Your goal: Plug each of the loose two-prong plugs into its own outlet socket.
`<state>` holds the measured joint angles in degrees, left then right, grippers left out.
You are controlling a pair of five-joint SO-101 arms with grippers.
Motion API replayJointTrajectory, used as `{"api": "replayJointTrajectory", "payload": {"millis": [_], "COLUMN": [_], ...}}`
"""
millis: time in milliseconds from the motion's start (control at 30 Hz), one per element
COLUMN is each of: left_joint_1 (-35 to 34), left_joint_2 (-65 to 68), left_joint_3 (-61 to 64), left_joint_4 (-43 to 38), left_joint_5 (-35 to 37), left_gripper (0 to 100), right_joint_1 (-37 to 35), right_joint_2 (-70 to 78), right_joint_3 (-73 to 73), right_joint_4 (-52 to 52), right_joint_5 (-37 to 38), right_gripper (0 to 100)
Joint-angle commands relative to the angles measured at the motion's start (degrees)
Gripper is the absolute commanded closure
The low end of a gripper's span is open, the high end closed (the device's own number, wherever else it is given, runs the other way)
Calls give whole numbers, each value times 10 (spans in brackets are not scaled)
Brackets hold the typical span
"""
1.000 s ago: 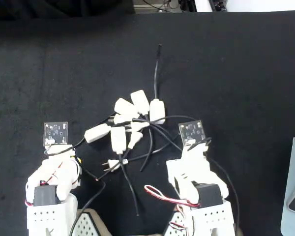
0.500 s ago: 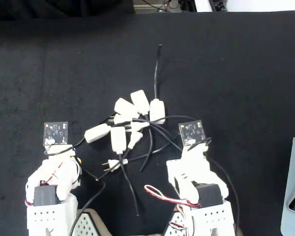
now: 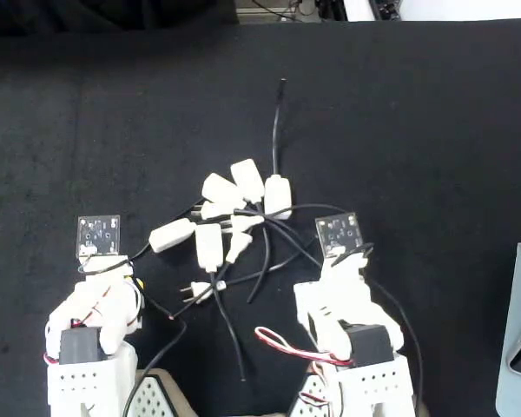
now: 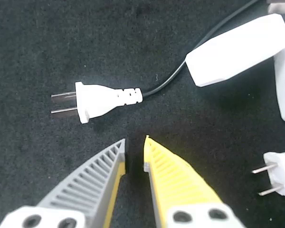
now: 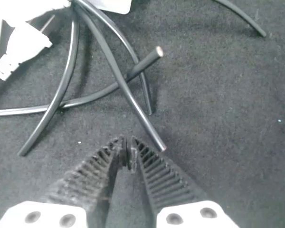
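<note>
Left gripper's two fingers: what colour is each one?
Left gripper: one finger grey, one yellow; see left wrist view.

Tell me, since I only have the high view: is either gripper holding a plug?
Observer: Not the left. The left gripper is empty, its fingers a narrow gap apart.
Operator: What is in front of it?
Observer: A plug lies flat on the cloth just ahead of its tips, both prongs bare.
Operator: And the right one?
Observer: The right gripper is shut on nothing, with crossed black cables just ahead of it.
</note>
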<state>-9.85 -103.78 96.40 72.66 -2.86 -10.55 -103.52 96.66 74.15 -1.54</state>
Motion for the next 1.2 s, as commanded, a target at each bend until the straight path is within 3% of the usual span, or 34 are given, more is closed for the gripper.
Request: {"api": "replayJointTrajectory", "payload": {"millis": [0,267,600,733,933,1167], "left_joint_1": [11,3,-213,-222,-218,-218], "left_joint_2": [-4,-4,-5,-5,-5,-5], "left_joint_3": [9,-6,-45,-43,-45,-46], "left_joint_4": [3,4,-2,-17,-17,-17], "left_joint_5": [4,0,4,4,4,4], "left_gripper": [920,917,916,916,918,920], "right_joint_1": [7,7,14,41,66,4], "right_joint_2": [-45,-45,-45,-44,-40,62], "right_joint_3": [-2,-2,-31,-78,-185,-332], "right_joint_4": [4,4,-13,-69,-111,-77], "right_joint_5": [2,-2,15,112,138,156], "right_gripper": [985,984,984,985,983,983]}}
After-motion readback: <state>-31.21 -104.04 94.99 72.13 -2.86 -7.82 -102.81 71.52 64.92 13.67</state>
